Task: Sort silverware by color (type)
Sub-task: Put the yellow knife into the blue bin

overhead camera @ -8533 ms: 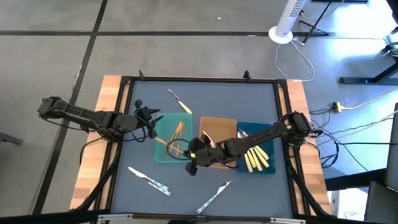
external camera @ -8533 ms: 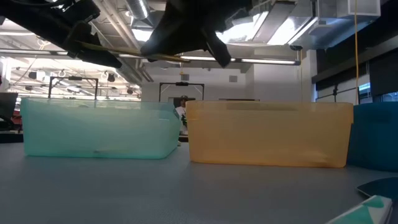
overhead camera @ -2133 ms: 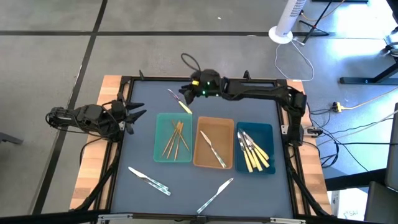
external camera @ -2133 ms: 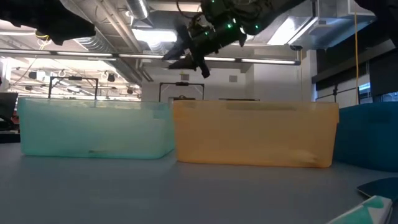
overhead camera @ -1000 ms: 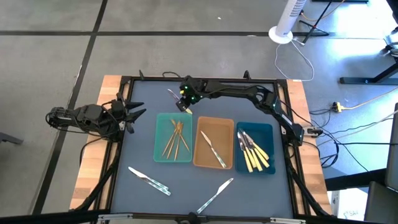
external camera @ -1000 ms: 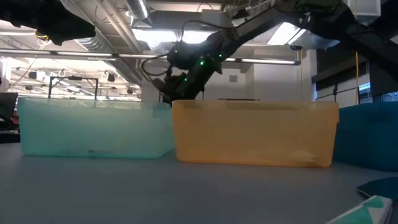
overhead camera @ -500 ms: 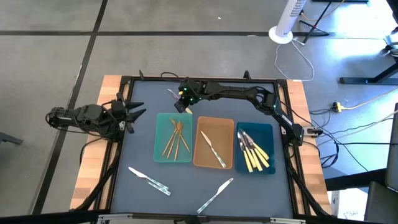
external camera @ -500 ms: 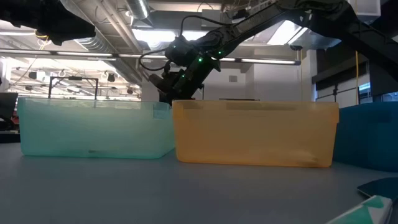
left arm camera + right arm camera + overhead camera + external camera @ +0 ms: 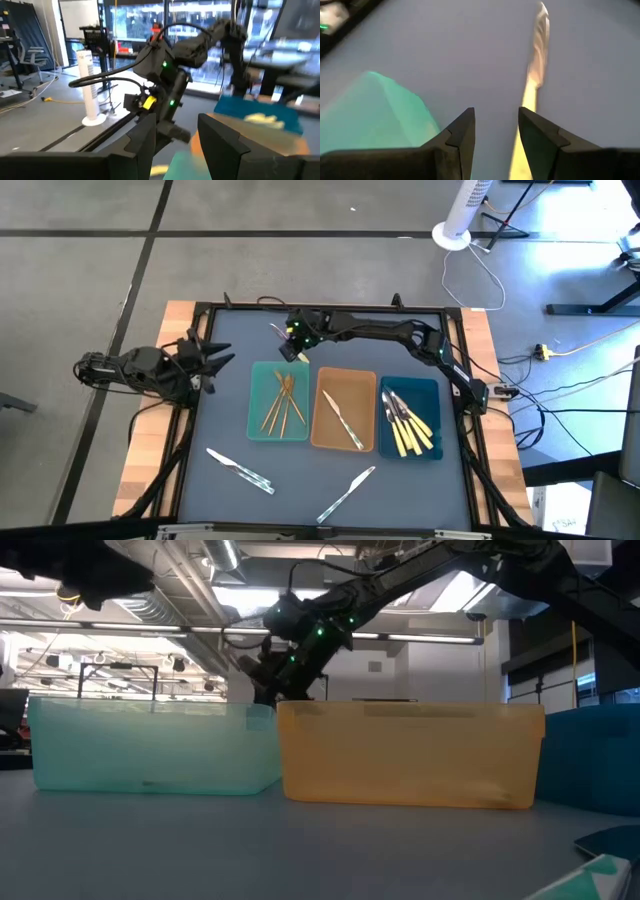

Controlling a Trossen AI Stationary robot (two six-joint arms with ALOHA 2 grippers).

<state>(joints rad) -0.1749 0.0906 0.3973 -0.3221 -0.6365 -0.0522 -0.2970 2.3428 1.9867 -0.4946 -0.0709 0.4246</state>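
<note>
Already most of the silverware lay sorted. The gold pieces sat in the teal tray, one silver knife in the tan tray, and the yellow-handled pieces in the blue tray.

The right gripper was reaching to the far side of the table, low over a yellow-handled knife, probably to take it to the blue tray with its mates. Its fingers stood partly apart with nothing between them, and the knife lay just beside one finger, not inside.

The left gripper waited at the left edge of the table with its fingers spread and holding nothing.

Three silver pieces still lay loose on the near side of the table.

From above, the gripper hid the middle of the knife. In the low view, the tray walls hid everything inside them.
</note>
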